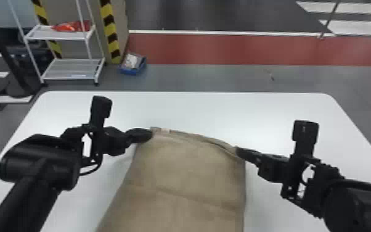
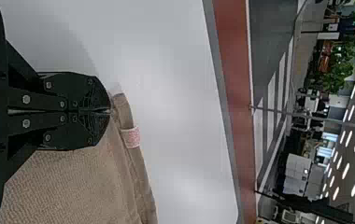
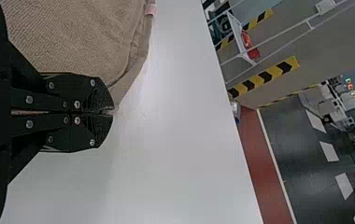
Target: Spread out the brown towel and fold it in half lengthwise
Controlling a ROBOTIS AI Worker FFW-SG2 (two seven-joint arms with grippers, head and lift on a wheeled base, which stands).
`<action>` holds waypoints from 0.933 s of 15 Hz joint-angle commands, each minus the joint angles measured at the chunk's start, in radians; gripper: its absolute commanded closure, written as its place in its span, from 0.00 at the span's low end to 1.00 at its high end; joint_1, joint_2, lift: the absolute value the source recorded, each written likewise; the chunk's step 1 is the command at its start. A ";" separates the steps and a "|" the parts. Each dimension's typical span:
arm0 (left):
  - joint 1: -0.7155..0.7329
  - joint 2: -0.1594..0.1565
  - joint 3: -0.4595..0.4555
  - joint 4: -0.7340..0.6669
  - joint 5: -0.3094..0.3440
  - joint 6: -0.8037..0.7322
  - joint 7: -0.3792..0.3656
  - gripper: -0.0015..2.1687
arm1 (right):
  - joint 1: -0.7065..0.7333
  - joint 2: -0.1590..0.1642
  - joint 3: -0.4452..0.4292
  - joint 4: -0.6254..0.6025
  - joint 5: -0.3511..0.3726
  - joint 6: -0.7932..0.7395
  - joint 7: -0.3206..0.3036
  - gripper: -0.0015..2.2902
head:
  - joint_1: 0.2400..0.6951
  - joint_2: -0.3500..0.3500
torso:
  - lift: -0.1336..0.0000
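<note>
"Where's the brown towel [image 1: 181, 176]?"
"On the white worktop [image 1: 194, 108], from six o'clock up to the middle."
"And who's got it?"
"Left gripper [image 1: 151, 135] pinches its eleven o'clock corner, right gripper [image 1: 238, 151] its one o'clock."
"Beyond?"
"White rack [image 1: 71, 76] at eleven, blue box [image 1: 133, 71] just beside it, then a red floor strip [image 1: 225, 51] across twelve."

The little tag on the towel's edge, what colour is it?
Pinkish; the tag shows best in the left wrist view.
</note>
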 commanded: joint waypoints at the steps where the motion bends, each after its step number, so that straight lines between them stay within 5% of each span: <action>1: 0.032 0.012 0.069 -0.090 0.030 0.042 -0.061 0.66 | -0.028 -0.005 -0.027 0.002 0.001 0.021 0.000 0.50 | 1.00 0.45 | 0.08; 6: 0.029 0.090 0.197 -0.183 0.196 0.233 -0.273 0.66 | -0.051 -0.019 -0.061 0.012 -0.024 0.064 0.000 0.50 | 1.00 0.44 | 0.08; 11: 0.002 0.109 0.211 -0.182 0.193 0.230 -0.282 0.66 | -0.051 -0.027 -0.116 0.019 -0.042 0.085 0.000 0.50 | 1.00 0.47 | 0.08; 14: -0.096 0.173 0.250 -0.127 0.193 0.230 -0.261 0.66 | -0.050 -0.097 -0.220 0.007 -0.085 0.171 -0.004 0.50 | 1.00 0.45 | 0.08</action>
